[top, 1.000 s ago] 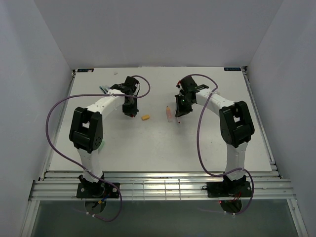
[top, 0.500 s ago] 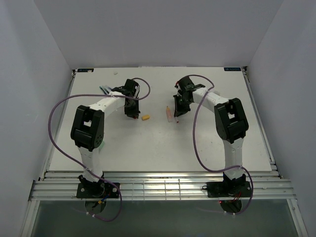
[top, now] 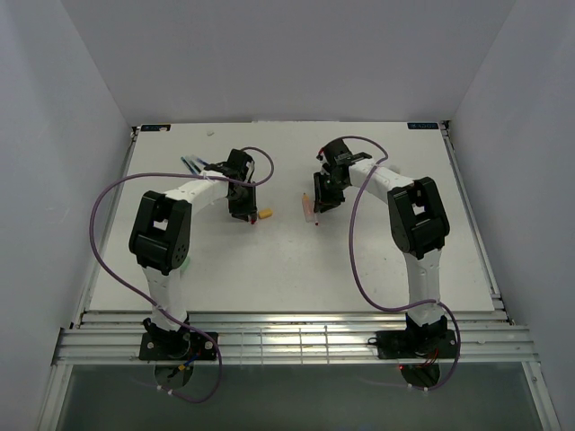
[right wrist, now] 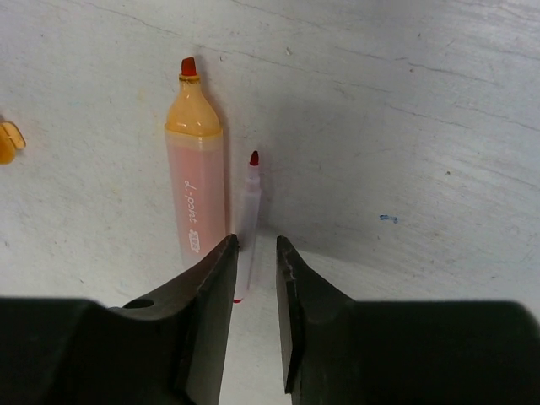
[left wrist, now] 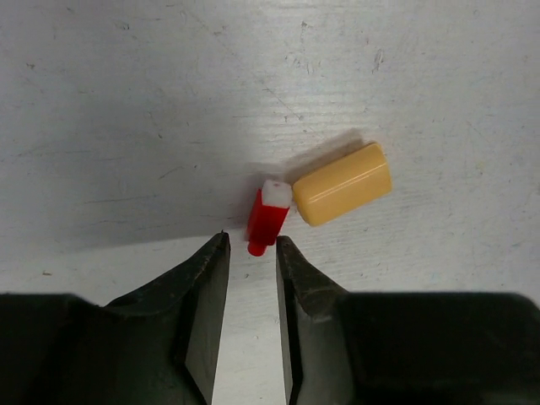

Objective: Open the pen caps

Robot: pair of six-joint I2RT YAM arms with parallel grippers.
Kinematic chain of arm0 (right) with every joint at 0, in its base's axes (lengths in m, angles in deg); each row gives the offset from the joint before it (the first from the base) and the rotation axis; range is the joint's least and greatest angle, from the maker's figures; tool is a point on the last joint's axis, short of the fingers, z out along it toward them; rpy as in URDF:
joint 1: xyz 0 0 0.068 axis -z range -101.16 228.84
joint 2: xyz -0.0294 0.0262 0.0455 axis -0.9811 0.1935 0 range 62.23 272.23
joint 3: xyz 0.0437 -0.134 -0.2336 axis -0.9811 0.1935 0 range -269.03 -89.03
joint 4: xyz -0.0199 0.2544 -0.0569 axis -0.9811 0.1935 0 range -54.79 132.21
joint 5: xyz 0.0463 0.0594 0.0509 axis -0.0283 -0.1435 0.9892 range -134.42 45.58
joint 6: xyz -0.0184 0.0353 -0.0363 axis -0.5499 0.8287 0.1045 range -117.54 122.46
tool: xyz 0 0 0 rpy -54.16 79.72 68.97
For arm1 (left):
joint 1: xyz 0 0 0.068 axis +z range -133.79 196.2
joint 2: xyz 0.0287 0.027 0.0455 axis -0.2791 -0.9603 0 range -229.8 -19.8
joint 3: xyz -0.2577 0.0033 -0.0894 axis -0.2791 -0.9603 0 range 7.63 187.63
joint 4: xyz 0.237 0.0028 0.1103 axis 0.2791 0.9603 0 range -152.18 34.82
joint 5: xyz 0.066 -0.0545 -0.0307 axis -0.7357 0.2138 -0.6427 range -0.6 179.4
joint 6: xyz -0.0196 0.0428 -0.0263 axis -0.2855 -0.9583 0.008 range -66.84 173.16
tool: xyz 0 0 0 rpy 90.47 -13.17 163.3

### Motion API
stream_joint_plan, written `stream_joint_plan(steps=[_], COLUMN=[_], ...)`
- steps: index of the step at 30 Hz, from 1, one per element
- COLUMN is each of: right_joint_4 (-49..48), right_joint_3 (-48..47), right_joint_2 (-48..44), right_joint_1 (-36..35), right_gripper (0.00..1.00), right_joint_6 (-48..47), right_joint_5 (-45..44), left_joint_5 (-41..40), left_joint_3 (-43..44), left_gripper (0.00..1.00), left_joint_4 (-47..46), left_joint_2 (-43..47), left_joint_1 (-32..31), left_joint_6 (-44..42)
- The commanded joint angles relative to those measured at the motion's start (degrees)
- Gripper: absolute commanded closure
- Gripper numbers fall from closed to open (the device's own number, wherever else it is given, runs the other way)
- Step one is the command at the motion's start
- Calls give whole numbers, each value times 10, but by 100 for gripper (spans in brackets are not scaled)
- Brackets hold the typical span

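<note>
In the left wrist view a short red pen cap (left wrist: 268, 218) with a white end lies on the table, touching a stubby yellow cap (left wrist: 342, 184). My left gripper (left wrist: 251, 240) is open, and the red cap's narrow end reaches just between its tips. In the right wrist view an uncapped orange highlighter (right wrist: 196, 177) lies beside a thin uncapped pen (right wrist: 251, 198) with a red tip. My right gripper (right wrist: 255, 243) is open over the thin pen's rear end, which lies against the left finger. In the top view the left gripper (top: 243, 212) and right gripper (top: 321, 203) hang near the table's middle.
Several more pens (top: 190, 163) lie at the back left of the white table (top: 359, 260), behind the left arm. The yellow cap (top: 266, 214) lies between the two grippers. A small orange piece (right wrist: 7, 142) shows at the left edge of the right wrist view.
Both grippers have opened. The left one shifted right toward the yellow cap and let go of the red cap. The right one moved left to the highlighter and let go of the thin pen.
</note>
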Motion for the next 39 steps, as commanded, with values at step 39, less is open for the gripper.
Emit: stream_joint_plan(steps=[39], right_joint_4=[121], right_joint_3=[-147], right_joint_2=[-24], right_joint_1=[250], right_gripper=[51], right_joint_6=[5], right_joint_5=[-187], left_joint_5=[200], left_joint_3=[-47], left_gripper=[43], left_joint_4=[-84], left_joint_2=[160], left_joint_1=[1], left_joint_6=[-35])
